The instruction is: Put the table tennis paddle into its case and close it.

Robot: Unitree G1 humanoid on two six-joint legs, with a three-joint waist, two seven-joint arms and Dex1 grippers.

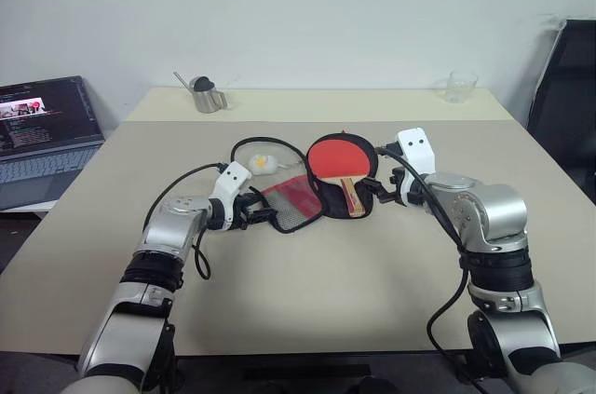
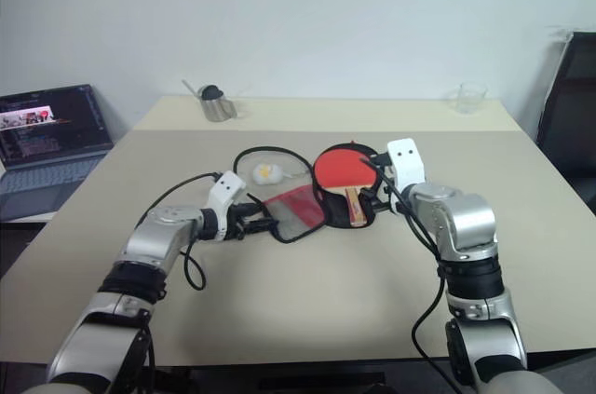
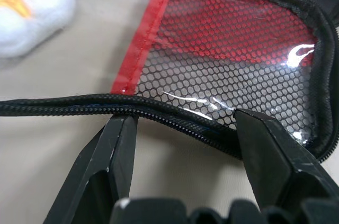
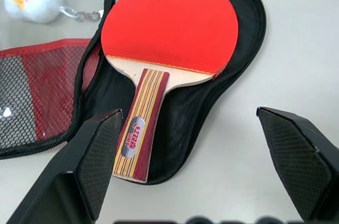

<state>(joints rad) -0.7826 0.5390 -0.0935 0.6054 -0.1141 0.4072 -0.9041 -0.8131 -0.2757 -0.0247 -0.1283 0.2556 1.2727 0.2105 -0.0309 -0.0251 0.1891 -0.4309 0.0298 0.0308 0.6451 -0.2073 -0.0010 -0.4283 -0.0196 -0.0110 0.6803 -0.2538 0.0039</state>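
1. Left claw [image 1: 265, 218] sitting low over the table [image 1: 307, 310], fingers [image 3: 114, 144] spread partway with nothing pinched between them.
2. Reaching at the zip edge of the case [image 1: 296, 203], right at the mesh flap; black zip line running across just past both fingertips, close to touching, hard to tell if really touching.
3. Right claw [image 1: 384, 191] hanging above the table, fingers [image 4: 100, 150] spread very wide, holding nothing.
4. Pointing at the table tennis paddle [image 4: 169, 38], lying just in front of that claw.
5. Lying flat inside the open black half of the case, red round part facing up and far from the right claw, pale wooden handle with red stripes pointing back at it.
6. Handle end resting close beside one right finger, not touching it.
7. Lying open like a book: black half under the paddle, red half with mesh pocket folded out toward the left claw.
8. Sitting beyond the left claw, past the mesh flap: small white fluffy toy [image 1: 262, 163] with a yellow beak, on a little chain.
9. Standing far behind both claws near the back of the table: metal cup [image 1: 207, 94] on the left claw's side, clear glass [image 1: 459, 87] on the right claw's side.
10. Glowing off past the left claw, beside the table: open laptop [image 1: 45, 138].
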